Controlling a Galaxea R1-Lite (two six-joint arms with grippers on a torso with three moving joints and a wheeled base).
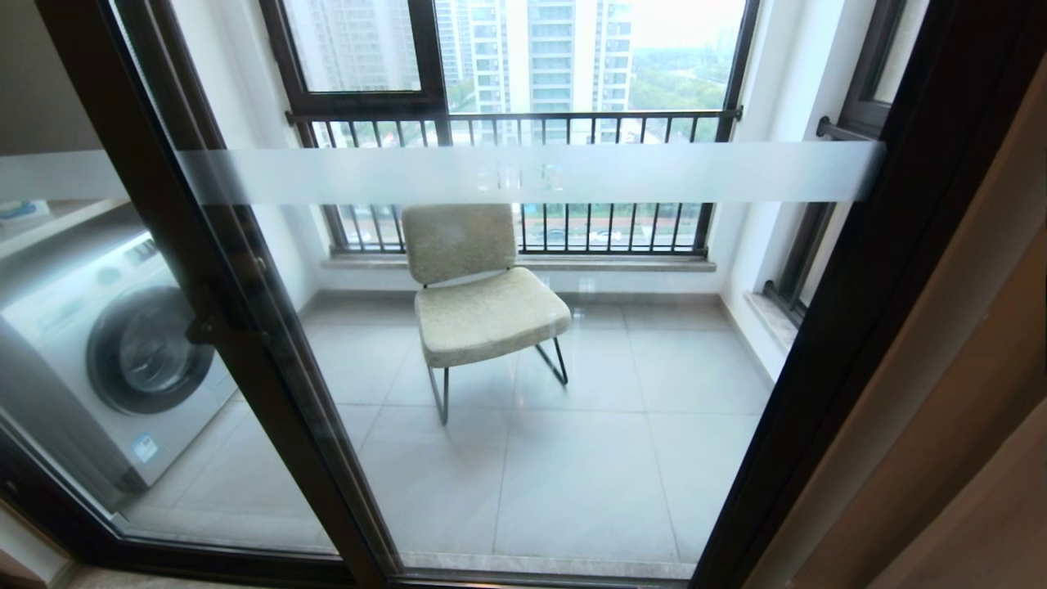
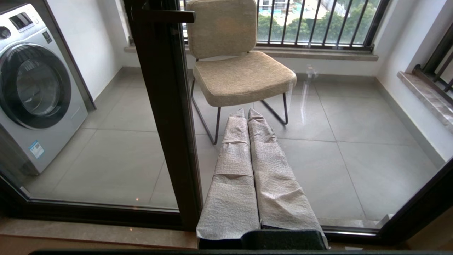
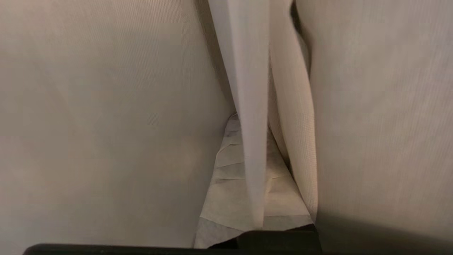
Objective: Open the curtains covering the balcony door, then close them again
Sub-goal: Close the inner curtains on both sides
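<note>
Curtains (image 3: 106,106) enclose the right claw (image 3: 247,170), fingers together, gripping a fold; advise holding that fold edge, sweeping steadily across balcony door (image 1: 507,343).

The balcony door (image 1: 523,327) stands shut across the whole front, its glass and dark frame blocking passage to the chair (image 1: 478,294) and washing machine (image 1: 114,352) beyond. At right, folds of the curtains (image 3: 106,124) press around the right gripper (image 3: 247,148), its fingers together, leaving little room.
</note>
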